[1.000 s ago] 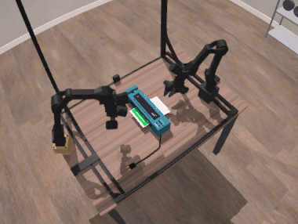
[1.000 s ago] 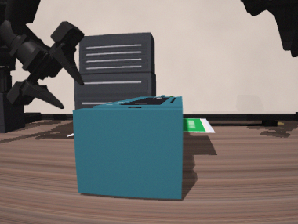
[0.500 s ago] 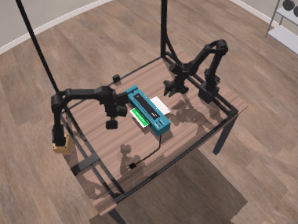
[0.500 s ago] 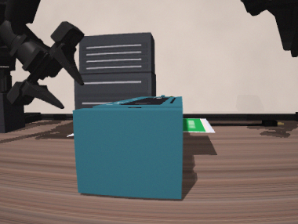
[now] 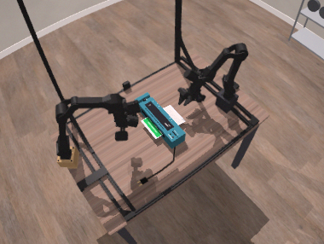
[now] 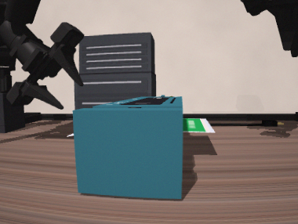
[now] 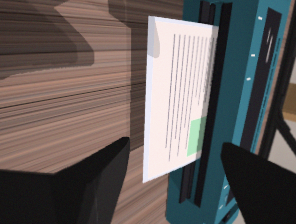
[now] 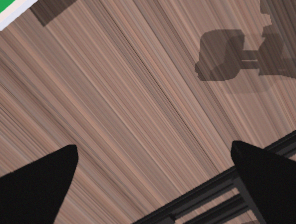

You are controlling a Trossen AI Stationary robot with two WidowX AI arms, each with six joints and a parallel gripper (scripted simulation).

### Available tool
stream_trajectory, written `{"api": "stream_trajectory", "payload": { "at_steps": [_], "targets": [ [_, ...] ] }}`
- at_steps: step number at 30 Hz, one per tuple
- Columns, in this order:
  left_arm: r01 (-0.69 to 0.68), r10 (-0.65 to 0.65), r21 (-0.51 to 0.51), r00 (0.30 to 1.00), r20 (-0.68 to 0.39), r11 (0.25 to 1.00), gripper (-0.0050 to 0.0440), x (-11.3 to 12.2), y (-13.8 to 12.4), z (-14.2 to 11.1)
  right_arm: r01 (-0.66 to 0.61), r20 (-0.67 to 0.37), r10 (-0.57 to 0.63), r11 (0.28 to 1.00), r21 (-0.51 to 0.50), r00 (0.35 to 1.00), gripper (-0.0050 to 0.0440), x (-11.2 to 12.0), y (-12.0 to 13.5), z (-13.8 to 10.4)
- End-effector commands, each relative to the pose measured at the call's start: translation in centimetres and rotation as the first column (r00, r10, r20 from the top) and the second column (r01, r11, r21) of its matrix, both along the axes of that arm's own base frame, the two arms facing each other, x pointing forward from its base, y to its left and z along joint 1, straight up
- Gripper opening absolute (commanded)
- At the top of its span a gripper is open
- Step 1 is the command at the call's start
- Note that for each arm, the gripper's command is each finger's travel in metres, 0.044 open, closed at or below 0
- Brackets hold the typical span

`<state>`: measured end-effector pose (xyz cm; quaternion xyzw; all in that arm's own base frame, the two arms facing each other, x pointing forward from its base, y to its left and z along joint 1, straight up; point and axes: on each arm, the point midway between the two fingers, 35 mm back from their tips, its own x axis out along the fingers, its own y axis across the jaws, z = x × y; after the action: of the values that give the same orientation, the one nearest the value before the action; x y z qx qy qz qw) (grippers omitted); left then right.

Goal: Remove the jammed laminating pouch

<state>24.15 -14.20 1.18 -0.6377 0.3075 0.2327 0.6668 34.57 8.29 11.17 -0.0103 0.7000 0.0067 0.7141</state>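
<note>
The teal laminator [image 5: 146, 97] [image 6: 129, 153] [image 7: 240, 100] stands upright mid-table. The jammed pouch runs through it. Its white printed end [image 5: 174, 112] [image 7: 172, 90] sticks out on one side. Its green end [image 5: 150, 127] [image 6: 196, 126] [image 8: 12, 7] sticks out on the other. My left gripper [image 5: 187, 101] [image 6: 70, 95] [image 7: 175, 146] is open and empty, hanging above the table beside the white end. My right gripper [image 5: 121, 136] [image 8: 154, 149] is wide open and empty, over bare table beside the green end. Small keys [image 5: 172, 136] sit on the laminator's top at the cord end.
The power cord [image 5: 168, 164] runs from the laminator's near end to a plug [image 5: 145, 181] [image 6: 270, 123] by the front edge. Black frame rails [image 5: 239, 112] [image 8: 200, 200] edge the table. A tan block [image 5: 68, 159] sits at the right arm's base. A dark cabinet [image 6: 114, 70] stands behind.
</note>
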Motion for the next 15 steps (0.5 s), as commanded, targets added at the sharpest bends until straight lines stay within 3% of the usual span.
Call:
{"api": "stream_trajectory", "payload": {
  "at_steps": [1,12,14,15],
  "targets": [
    [0.000,0.001,-0.017,1.000,0.019,1.000,0.0271,0.3,-0.3,1.8,0.000,0.032,0.000,1.000,0.008,1.000,0.0440,0.2,0.1,1.0],
    [-0.002,0.002,-0.009,1.000,0.012,1.000,0.0271,0.1,-0.1,5.1,0.000,0.032,0.000,1.000,0.008,1.000,0.0440,0.2,0.1,1.0],
    [-0.002,0.002,-0.009,1.000,0.012,1.000,0.0271,0.1,-0.1,5.1,0.000,0.032,0.000,1.000,0.008,1.000,0.0440,0.2,0.1,1.0],
    [0.000,0.000,-0.004,1.000,0.005,1.000,0.0271,0.0,0.0,3.4,0.000,0.032,0.000,1.000,0.008,1.000,0.0440,0.2,0.1,1.0]
  ]
}}
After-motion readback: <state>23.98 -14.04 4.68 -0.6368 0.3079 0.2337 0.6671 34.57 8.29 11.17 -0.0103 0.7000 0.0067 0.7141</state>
